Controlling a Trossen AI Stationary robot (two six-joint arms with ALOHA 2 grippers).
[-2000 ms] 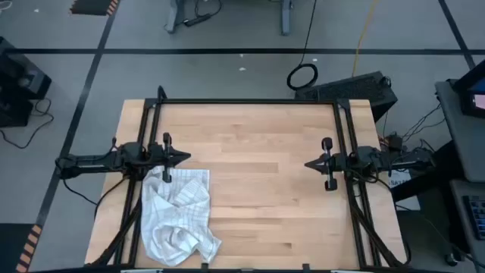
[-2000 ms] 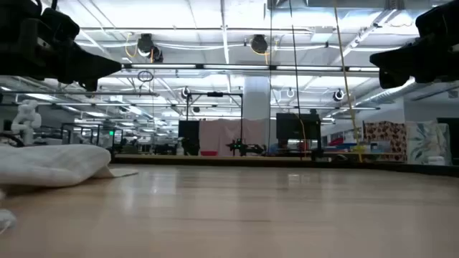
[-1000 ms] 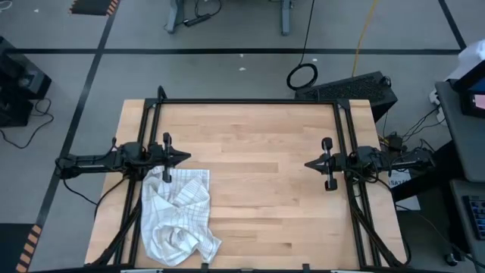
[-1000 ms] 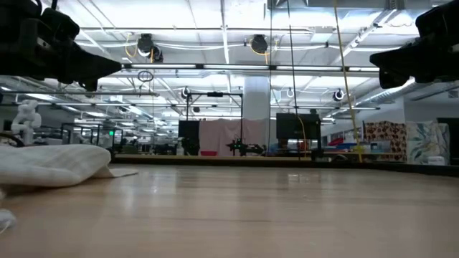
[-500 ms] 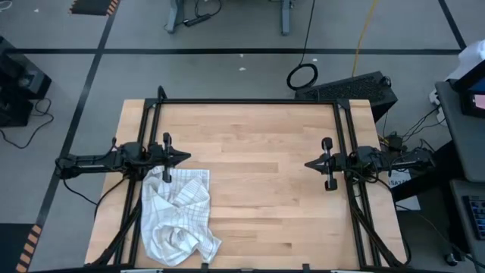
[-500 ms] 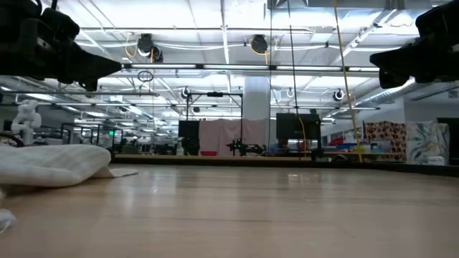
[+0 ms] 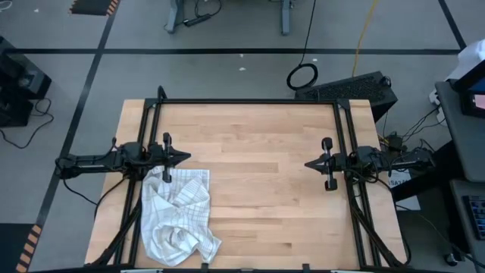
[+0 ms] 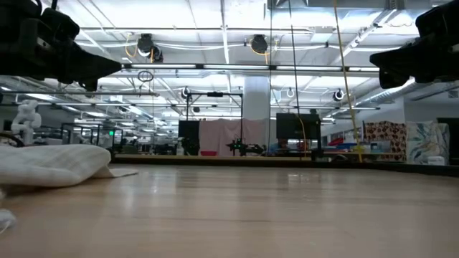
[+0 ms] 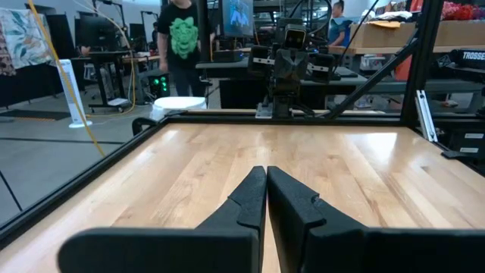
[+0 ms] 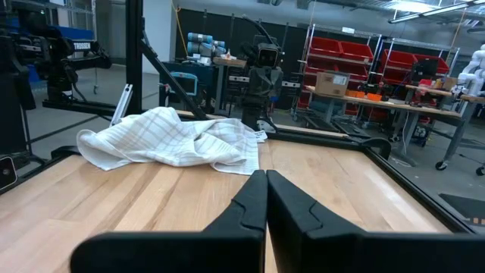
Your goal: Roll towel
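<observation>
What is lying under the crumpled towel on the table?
Only the wooden table shows around the towel. The heaped cloth covers what is beneath it, so anything hidden there cannot be seen.

Light wooden table (image 7: 258, 189), black frame round edges; crumpled checked towel (image 7: 179, 214) lying at its front-left corner.

A robotics lab is showing beyond the right tool (image 10: 265, 176): red-bin shelving (image 10: 345, 64) and workbenches (image 10: 394, 106) are standing behind the desk (image 10: 326, 182).
</observation>
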